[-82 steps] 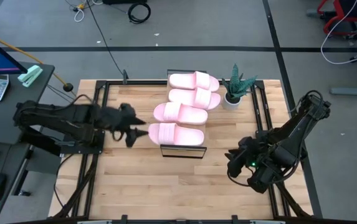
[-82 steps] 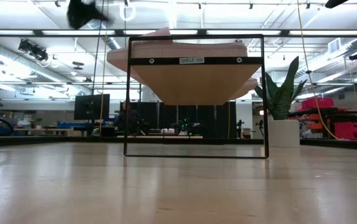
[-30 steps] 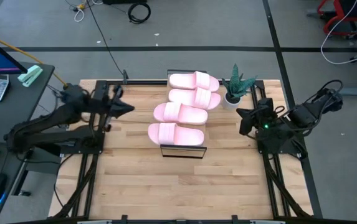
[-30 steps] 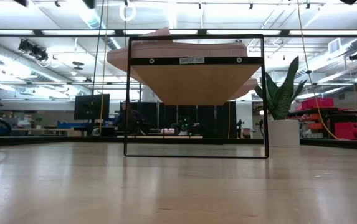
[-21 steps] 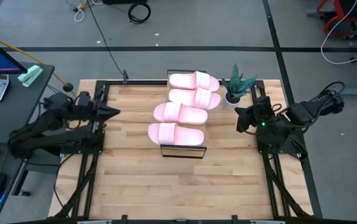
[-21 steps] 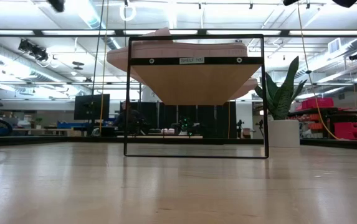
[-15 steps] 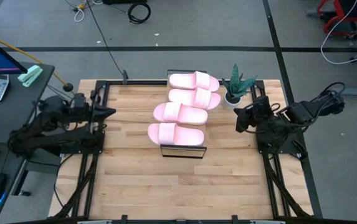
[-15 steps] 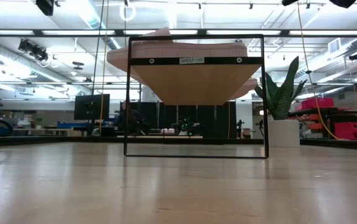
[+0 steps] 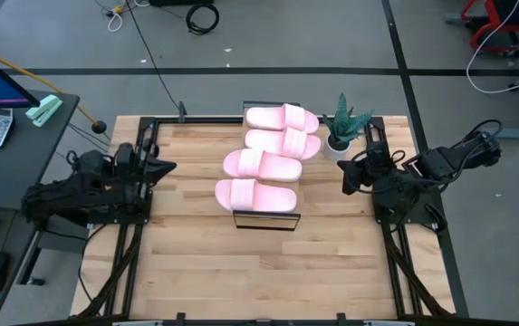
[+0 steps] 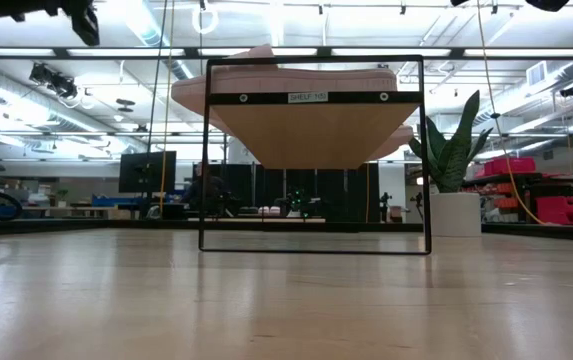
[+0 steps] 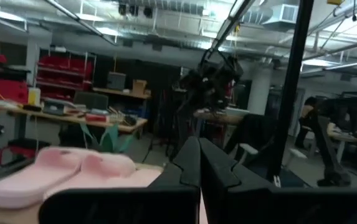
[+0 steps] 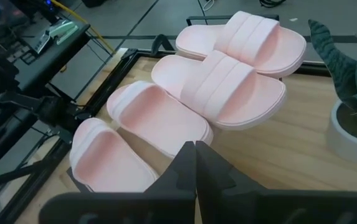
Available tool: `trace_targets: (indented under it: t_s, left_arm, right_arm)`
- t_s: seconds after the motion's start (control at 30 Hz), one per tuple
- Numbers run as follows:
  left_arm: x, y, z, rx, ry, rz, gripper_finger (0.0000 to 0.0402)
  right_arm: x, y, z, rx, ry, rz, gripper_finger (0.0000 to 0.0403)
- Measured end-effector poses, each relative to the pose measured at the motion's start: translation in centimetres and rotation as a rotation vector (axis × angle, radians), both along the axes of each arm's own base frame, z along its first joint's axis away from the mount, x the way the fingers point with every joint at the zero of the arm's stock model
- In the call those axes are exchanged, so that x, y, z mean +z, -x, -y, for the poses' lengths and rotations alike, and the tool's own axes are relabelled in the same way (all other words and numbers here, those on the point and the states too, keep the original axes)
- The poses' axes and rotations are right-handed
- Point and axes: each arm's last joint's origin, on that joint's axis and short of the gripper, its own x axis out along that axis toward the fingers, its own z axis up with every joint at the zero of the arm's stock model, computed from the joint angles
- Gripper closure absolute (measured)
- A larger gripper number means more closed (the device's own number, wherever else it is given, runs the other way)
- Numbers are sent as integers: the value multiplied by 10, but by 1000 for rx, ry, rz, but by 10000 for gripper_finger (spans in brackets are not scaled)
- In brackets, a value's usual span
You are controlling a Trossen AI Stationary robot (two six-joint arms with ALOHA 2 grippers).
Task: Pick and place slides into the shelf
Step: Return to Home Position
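All four slides [image 9: 266, 165] lie side by side on the shelf [image 10: 311, 135] — a row from its near end to its far end, the middle two seemingly overlapping a little. The left gripper [image 9: 167, 166] hangs at the table's [image 9: 205, 263] left edge, fingers pressed together. The right gripper [image 9: 345, 172] sits at the right edge, likewise closed — near the potted plant [image 9: 339, 134].

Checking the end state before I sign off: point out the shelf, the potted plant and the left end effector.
shelf [image 10: 311, 130], low view, underside of its wood board.
potted plant [image 9: 343, 125], high view, on its leaves.
left end effector [image 9: 167, 167], high view, tip of its shut fingers.
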Motion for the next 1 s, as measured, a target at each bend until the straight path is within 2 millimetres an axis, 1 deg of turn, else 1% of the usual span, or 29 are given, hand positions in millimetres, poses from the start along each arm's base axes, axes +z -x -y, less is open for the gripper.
trace_targets:
  t_s: [0.23,0.43,0.53,0.7,0.83,1.0]
  left_arm:
    - [-23,-9,3,-12,41,-47,401]
    - [-37,-14,5,-10,53,-86,401]
    - [-37,-14,6,-9,34,-77,401]
    - [-22,1,7,-8,-9,22,401]
    - [-27,11,7,-1,-4,9,401]
    - [-30,9,7,-2,12,-26,401]
  right_arm:
    - [0,0,0,5,-18,-1,403]
    - [-1,0,-1,3,-39,5,403]
    - [-1,0,-1,0,-43,8,403]
    - [-1,0,-1,-2,-50,11,403]
    - [-1,0,-1,-9,-60,18,403]
    - [-1,0,-1,-13,-64,21,403]
